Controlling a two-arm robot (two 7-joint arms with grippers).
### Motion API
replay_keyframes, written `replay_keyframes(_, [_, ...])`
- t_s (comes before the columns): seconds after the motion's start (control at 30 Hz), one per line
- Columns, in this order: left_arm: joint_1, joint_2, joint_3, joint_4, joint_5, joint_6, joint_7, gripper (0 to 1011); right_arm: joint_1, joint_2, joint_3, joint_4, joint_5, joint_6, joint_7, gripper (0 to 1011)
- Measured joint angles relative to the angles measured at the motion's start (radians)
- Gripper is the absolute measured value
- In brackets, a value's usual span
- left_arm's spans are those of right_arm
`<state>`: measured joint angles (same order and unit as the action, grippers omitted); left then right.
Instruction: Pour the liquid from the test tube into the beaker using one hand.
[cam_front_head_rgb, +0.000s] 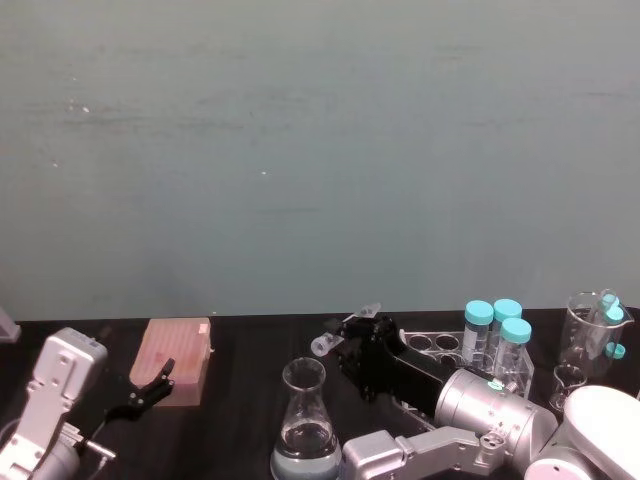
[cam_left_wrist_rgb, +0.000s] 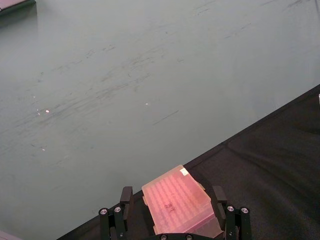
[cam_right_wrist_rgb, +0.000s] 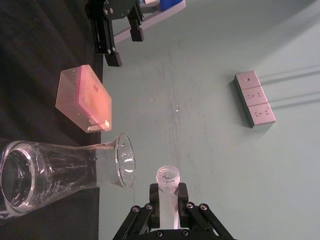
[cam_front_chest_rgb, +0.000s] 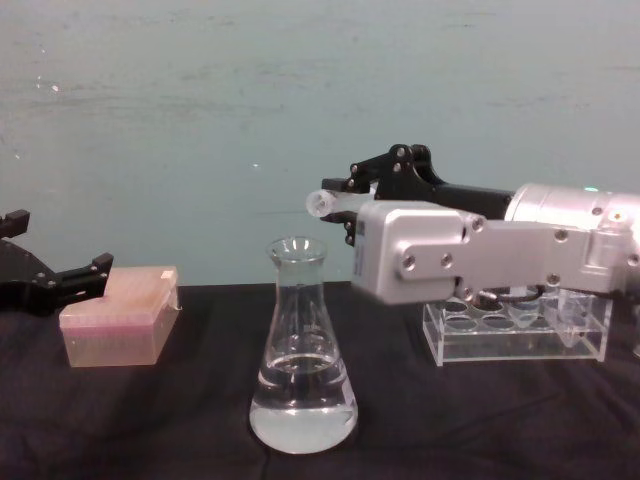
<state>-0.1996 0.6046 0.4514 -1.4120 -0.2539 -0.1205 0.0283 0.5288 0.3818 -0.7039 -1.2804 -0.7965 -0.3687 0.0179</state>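
- The right gripper (cam_front_chest_rgb: 352, 192) is raised above the table (cam_front_chest_rgb: 520, 430), and its fingers are pinched on the test tube (cam_front_chest_rgb: 322, 203).
- The test tube is held almost level. Its body is clamped between the fingers, and its uncapped mouth sticks out past the fingertips toward the robot's left.
- In the right wrist view the test tube (cam_right_wrist_rgb: 167, 184) is seen rising from between the two fingers of the right gripper (cam_right_wrist_rgb: 167, 212), with its round mouth facing the camera's far side.
- The beaker (cam_front_chest_rgb: 300, 340) is stood upright on the black cloth, just below the test tube and a little to the left of it.
- The tube's mouth is kept above the beaker's rim and apart from it. No contact between the two is seen.
- The liquid (cam_front_chest_rgb: 300, 412) is seen pooled in the wide base of the beaker. Whether any is held in the test tube cannot be told.
- The left gripper (cam_front_chest_rgb: 72, 278) is held low at the robot's left with its fingers spread, just beside a pink box (cam_front_chest_rgb: 118, 320). Contact with the box cannot be judged.
- A clear rack (cam_front_chest_rgb: 515, 330) is placed behind the right arm, and turquoise-capped tubes (cam_front_head_rgb: 495, 325) are stood in it.
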Motion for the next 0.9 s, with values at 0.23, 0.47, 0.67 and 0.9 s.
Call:
replay_keyframes(0.23, [0.0,0.0,0.0,0.0,0.0,0.0,0.0,1000,0.011,0.008,-0.023,0.002,-0.04,-0.001,-0.026,199])
replay_keyframes(0.47, [0.0,0.0,0.0,0.0,0.0,0.0,0.0,1000,0.022,0.014,-0.044,0.007,-0.081,0.003,-0.055,199])
replay_keyframes(0.67, [0.0,0.0,0.0,0.0,0.0,0.0,0.0,1000,0.034,0.02,-0.065,0.012,-0.117,0.012,-0.081,198])
replay_keyframes(0.9, [0.0,0.0,0.0,0.0,0.0,0.0,0.0,1000,0.044,0.021,-0.08,0.02,-0.135,0.021,-0.097,199])
